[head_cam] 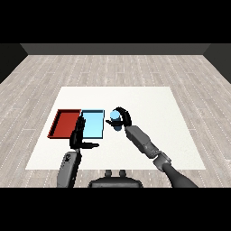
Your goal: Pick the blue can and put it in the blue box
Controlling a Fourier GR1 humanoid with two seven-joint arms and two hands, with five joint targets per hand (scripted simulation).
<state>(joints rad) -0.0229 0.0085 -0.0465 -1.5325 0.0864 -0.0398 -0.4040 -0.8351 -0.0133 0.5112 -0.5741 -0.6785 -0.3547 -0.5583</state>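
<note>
The blue can [116, 120] stands just right of the light blue tray [93, 124], and my right hand [124, 116] is curled round it, fingers arching over its top and far side. The lower part of the can is partly hidden by the hand. Whether the can touches the table I cannot tell. My left hand [78, 135] hovers over the seam between the two trays with straight fingers pointing away and the thumb sticking out to the right; it holds nothing.
The red tray [63, 123] lies directly left of the light blue tray, touching it. Both sit at the left middle of the white table [149, 101]. My right forearm [143, 142] reaches in diagonally from the lower right.
</note>
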